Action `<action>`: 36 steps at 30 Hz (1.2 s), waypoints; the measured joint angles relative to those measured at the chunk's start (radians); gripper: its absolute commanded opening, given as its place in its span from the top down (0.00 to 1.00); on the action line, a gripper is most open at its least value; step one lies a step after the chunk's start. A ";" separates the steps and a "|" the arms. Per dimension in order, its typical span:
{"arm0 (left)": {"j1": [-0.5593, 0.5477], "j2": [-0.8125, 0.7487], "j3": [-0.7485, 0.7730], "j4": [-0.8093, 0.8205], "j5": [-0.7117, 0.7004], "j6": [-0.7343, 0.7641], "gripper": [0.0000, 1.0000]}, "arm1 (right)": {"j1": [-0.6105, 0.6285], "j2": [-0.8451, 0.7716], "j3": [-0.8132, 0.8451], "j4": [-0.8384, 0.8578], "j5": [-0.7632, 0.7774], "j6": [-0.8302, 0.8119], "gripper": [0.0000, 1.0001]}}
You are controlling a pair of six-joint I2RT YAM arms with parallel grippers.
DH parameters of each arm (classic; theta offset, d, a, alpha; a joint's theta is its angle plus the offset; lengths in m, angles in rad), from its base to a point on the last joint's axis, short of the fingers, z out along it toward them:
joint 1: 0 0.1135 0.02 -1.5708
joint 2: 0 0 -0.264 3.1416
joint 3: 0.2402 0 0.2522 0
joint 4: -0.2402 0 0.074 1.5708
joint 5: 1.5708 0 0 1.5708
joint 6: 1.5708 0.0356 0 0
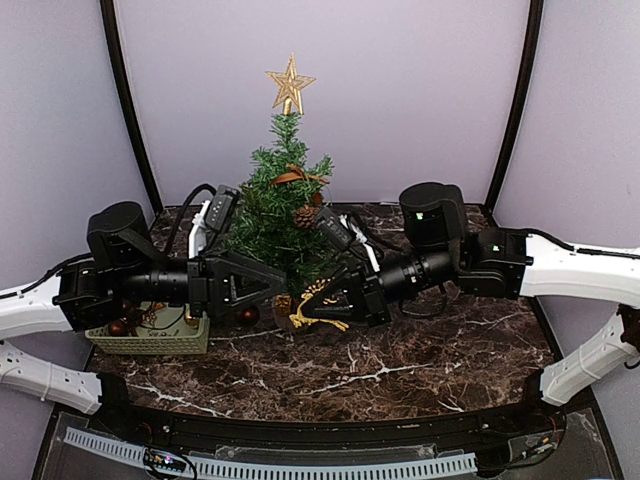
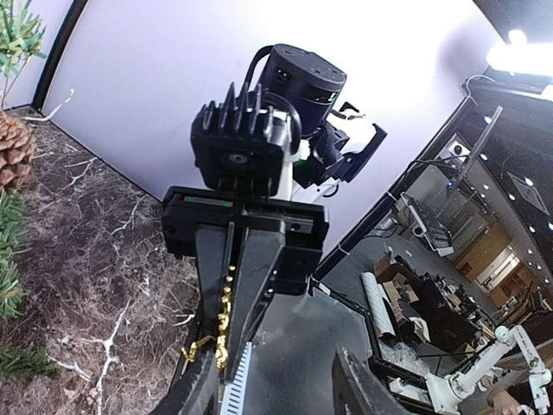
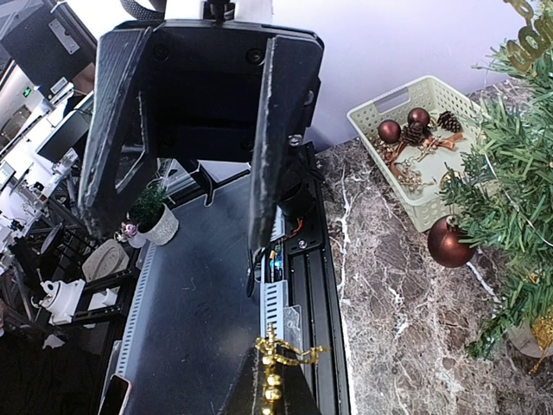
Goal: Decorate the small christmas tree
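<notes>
Top external: basket (image 1: 150, 345) at left table (image 1: 420, 370) edge; tree (image 1: 275, 200) central.

Small christmas tree (image 1: 280, 205): miniature artificial fir with dark-green bristly branches. Stands upright at back centre of marble table (image 1: 430, 360). Bears gold star (image 1: 289, 82) on top, brown bow (image 1: 297, 176), pine cone (image 1: 304, 217), and dark red bauble (image 3: 449, 242) low down.

The small christmas tree (image 1: 280, 200) stands at the far middle of the marble table (image 1: 420, 370), with a gold star (image 1: 290, 82) on top and a pine cone (image 1: 304, 216) below. At its foot, the left gripper (image 1: 278, 285) faces the right gripper (image 1: 306, 308), which pinches a gold reindeer (image 1: 322, 292). A green basket (image 1: 150, 345) sits near left.
</notes>
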 measured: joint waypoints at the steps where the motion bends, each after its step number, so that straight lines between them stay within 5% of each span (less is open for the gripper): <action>1: 0.000 0.000 0.000 -0.003 -0.007 -0.003 0.52 | 0.000 0.000 0.000 0.000 -0.003 0.000 1.00; 10: 0.000 0.096 0.011 -0.074 0.022 -0.055 0.42 | 0.000 0.000 0.000 -0.001 -0.042 -0.013 1.00; 26: 0.000 0.138 0.035 -0.027 0.154 -0.101 0.41 | 0.000 0.008 0.001 -0.037 -0.044 -0.040 1.00; 36: 0.000 0.103 0.027 -0.009 0.119 -0.119 0.63 | 0.000 0.014 0.003 -0.035 -0.051 -0.040 1.00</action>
